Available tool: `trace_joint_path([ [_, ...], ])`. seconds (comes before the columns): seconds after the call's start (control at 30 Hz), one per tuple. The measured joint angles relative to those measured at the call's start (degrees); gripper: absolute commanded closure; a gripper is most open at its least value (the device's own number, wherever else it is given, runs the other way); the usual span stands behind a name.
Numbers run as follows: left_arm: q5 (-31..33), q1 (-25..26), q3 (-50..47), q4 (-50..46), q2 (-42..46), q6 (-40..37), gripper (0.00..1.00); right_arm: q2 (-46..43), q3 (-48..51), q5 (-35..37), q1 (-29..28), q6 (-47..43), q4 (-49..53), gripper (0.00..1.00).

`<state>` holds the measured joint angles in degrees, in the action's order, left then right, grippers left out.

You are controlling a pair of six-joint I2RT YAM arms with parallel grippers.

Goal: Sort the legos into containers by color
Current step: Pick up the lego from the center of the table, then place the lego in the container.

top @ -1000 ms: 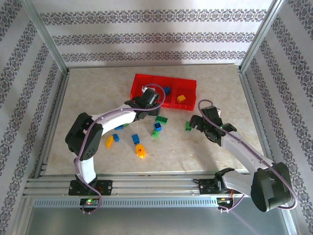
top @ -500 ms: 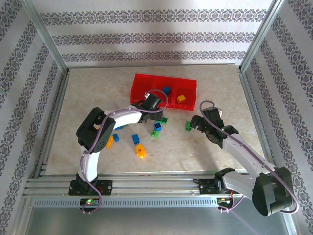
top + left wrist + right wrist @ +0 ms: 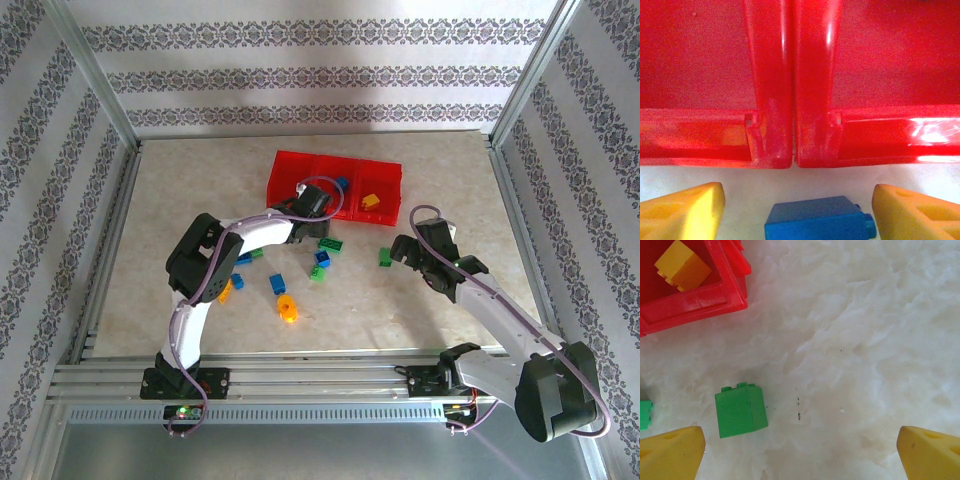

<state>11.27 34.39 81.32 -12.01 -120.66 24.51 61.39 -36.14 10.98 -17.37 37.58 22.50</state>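
Squarely inside the open left gripper (image 3: 800,212), bottom centre, a blue brick (image 3: 815,225) lies untouched; a green brick (image 3: 740,410) sits lower left, near the open right gripper (image 3: 800,455).

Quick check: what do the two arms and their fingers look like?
The left arm and right arm have white links, black joints and a lilac cable looped alongside. The left fingers and right fingers are yellow-orange wedges.

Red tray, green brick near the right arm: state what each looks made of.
Red tray: glossy moulded plastic, judging by the bright streaks of glare on its smooth walls. Green brick: hard plastic by the look of it, with a duller sheen and moulded studs along one edge.
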Motion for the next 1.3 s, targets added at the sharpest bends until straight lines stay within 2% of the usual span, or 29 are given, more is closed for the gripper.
trace_joint_path([
  [0.47, -1.86, -0.02, -0.63, 0.11, -0.37, 0.55, 0.51, 0.26, 0.00, 0.00, 0.00, 0.02, -0.02, 0.02],
  [0.7, -2.05, -0.02, -3.34, 0.83, 1.90, 0.72, 0.54, 0.26, 0.00, 0.00, 0.00, 0.02, -0.02, 0.02],
  [1.03, -2.01, -0.02, -5.38, 0.92, 11.10, 0.83, 0.55, 0.26, 0.02, 0.02, 0.00, 0.04, -0.02, 0.02],
  [1.17, -2.14, -0.02, -3.02, 0.55, 11.26, 0.33, 0.55, 0.26, 0.00, 0.00, 0.00, 0.04, -0.02, 0.02],
  [1.3, -2.91, -0.02, 4.13, -0.94, 8.66, -0.87, 0.54, 0.26, 0.02, 0.00, 0.00, 0.07, -0.04, 0.02],
])
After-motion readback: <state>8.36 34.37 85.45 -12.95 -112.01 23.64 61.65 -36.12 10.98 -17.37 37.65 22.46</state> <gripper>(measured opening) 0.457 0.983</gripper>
